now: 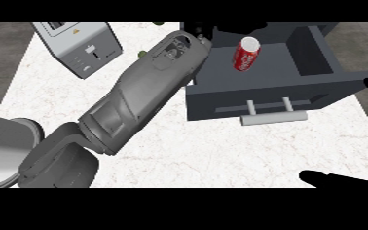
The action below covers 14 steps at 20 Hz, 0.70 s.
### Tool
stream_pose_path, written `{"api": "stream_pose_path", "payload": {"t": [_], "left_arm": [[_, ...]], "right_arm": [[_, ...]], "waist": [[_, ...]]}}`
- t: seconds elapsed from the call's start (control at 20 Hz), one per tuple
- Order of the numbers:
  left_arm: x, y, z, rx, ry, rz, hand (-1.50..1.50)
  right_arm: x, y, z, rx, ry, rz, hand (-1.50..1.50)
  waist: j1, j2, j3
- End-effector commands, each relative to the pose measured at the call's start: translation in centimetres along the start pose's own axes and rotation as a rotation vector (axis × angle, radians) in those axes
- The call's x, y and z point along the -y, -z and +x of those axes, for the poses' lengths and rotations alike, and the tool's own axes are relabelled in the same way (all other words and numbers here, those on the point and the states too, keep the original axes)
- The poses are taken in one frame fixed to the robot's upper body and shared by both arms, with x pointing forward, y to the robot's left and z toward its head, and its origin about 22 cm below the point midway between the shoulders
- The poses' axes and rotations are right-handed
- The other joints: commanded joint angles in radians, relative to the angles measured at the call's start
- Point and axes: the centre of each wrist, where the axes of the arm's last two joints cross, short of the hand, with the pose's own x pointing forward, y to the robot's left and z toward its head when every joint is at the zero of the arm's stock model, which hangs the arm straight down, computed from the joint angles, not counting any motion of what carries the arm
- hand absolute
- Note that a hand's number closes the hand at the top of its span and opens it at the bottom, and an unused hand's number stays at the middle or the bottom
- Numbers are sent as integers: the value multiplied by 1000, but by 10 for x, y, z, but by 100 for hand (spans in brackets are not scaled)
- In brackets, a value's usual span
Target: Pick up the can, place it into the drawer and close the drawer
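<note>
Done: the can [246,54] is inside the open drawer [237,102], upper right of the frame, tilted on its floor.
Left to do: the drawer stands pulled out, so it needs closing.
Left hand [195,29]: top centre, cut by the frame edge; cannot tell whether it is spread or closed.
Can to hand: just right of the left hand, seemingly apart.
Right hand [332,178]: lower right edge, stretched out, holding nothing.

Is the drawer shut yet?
No, the drawer stands pulled out, with the red can lying inside it.
</note>
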Motion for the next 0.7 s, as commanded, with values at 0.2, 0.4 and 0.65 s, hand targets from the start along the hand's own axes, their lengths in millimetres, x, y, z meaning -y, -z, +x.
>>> {"api": "stream_pose_path", "payload": {"t": [0.2,0.4,0.65], "left_arm": [[3,0,9,31,-6,21,-150],[2,-2,1,14,-11,8,-150],[-5,4,19,-1,-28,14,-150]], "right_arm": [[-27,16,-3,41,-308,89,-150],[-48,25,-12,21,-449,127,-150],[-67,31,-38,-23,-572,174,-150]], "waist": [[34,-6,0],[66,-12,-1],[92,-23,-1]]}}
